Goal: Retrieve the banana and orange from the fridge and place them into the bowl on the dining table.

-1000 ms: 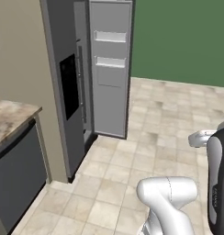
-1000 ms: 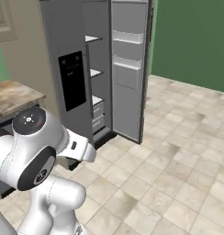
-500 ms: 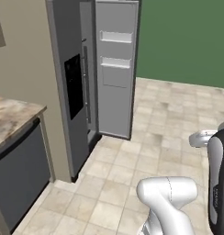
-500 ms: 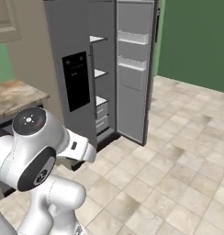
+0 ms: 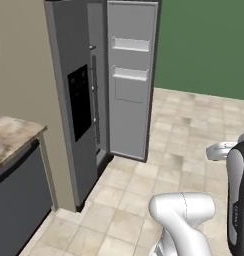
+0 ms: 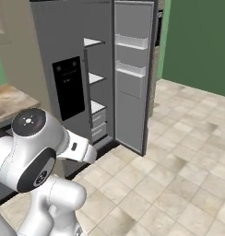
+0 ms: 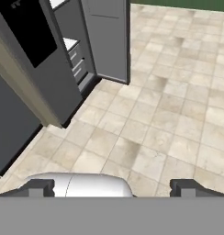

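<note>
While the green wall (image 5: 204, 45) closes the room at the back, the beige tiled floor (image 5: 184, 130) spreads over most of the scene. The fridge (image 5: 69, 100) stands tall and grey at the left, beside a beige wall panel (image 5: 19, 75). Its right door (image 5: 130, 80) is swung open toward the room and it carries two pale door bins (image 6: 130, 41) on its inner side. The left door is closed, with the black dispenser panel (image 6: 68, 87) on its front and a long dark handle (image 5: 95, 105) along its edge. Inside the open part, white shelves (image 6: 97, 78) are seen one over the other, and grey drawers (image 6: 98, 124) sit under them. I cannot see any fruit on the visible parts of these shelves, so the place of the banana and the orange cannot be told. Left of the fridge is a worktop (image 5: 11, 140) of marbled stone with a dark grey front (image 5: 19, 210) below it. The white arm (image 6: 36, 156) is folded low before the fridge. The end effector (image 7: 113, 188) points at the floor in the hand view, its two dark fingertips (image 7: 40, 187) stand wide apart and hold nothing
</note>
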{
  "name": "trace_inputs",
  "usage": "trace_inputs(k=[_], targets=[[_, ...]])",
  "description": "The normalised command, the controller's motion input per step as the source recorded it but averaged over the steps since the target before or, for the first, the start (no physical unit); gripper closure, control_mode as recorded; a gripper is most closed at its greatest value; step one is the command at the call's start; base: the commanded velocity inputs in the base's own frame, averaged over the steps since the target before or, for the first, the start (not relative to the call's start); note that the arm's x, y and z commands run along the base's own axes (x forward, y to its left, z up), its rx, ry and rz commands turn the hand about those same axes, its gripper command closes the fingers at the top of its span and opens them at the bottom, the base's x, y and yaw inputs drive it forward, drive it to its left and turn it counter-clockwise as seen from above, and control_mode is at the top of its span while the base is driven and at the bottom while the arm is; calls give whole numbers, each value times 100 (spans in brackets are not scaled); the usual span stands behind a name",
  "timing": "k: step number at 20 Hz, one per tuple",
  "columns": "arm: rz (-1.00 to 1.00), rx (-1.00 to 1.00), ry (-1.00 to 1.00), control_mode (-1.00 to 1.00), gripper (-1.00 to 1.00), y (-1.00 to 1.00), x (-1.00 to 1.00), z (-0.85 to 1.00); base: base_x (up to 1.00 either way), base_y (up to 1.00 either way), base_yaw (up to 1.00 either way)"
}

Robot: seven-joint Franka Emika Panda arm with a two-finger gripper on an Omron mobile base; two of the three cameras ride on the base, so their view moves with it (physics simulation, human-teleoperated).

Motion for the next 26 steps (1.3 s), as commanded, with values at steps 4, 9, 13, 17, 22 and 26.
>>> trace_inputs(k=[4,9,13,17,22,26], targets=[[0,0,0,100,-100,0,0,0,91,-9,0],[0,0,0,100,-100,0,0,0,70,-1,1],[0,0,0,100,-100,0,0,0,73,10,8],[0,0,0,100,-100,0,0,0,72,24,14],[0,0,0,100,-100,0,0,0,76,15,18],[0,0,0,100,-100,0,0,0,70,1,19]])
